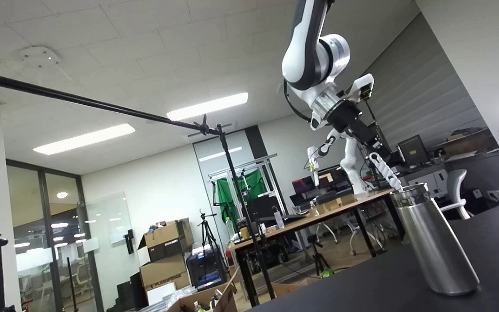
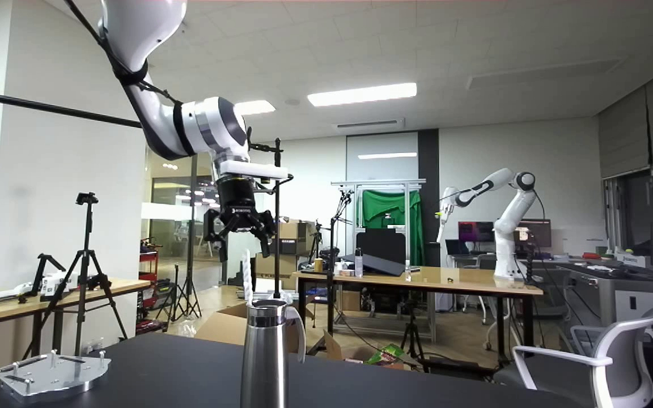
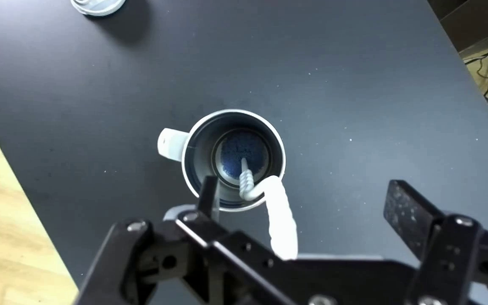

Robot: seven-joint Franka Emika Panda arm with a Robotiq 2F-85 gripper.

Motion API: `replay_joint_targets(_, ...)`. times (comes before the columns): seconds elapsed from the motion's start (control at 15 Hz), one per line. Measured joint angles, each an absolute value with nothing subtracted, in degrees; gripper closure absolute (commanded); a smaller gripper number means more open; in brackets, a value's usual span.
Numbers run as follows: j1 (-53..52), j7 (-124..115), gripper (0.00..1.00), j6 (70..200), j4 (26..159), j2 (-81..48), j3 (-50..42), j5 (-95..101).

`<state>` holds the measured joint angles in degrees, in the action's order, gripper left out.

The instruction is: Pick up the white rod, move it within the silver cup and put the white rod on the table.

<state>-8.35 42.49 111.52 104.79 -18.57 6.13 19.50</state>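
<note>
In an exterior view the pincer [image 2: 244, 250] hangs spread above the silver cup [image 2: 265, 357], the white rod [image 2: 246, 277] poking out toward twelve o'clock. In an exterior view the rod [image 1: 387, 171] leans toward eleven from the cup on the desk [image 1: 375, 290]. In the wrist view the rod, its lower end inside, leaves the cup at four; the handle [image 3: 171, 143] points past nine.

All share the cup [image 2: 265, 360] — wrist view overhead.

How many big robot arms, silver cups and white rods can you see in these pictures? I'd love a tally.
Big robot arms: 2, near arm and far arm
Silver cup: 1
White rod: 1
Total: 4
</note>
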Motion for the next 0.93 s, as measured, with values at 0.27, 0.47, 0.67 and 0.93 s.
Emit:
replay_joint_targets(0.27, -7.30, 41.67, 0.49, 114.51, 105.25, -19.94, 6.19, 15.67)
replay_joint_targets(0.47, -5.96, 41.58, 0.69, 118.41, 106.16, -20.42, 6.20, 12.24)
replay_joint_targets(0.67, -4.58, 41.57, 0.89, 122.25, 107.59, -20.48, 6.20, 9.83)
replay_joint_targets(0.93, -2.51, 41.55, 0.96, 125.39, 108.97, -20.07, 6.19, 6.33)
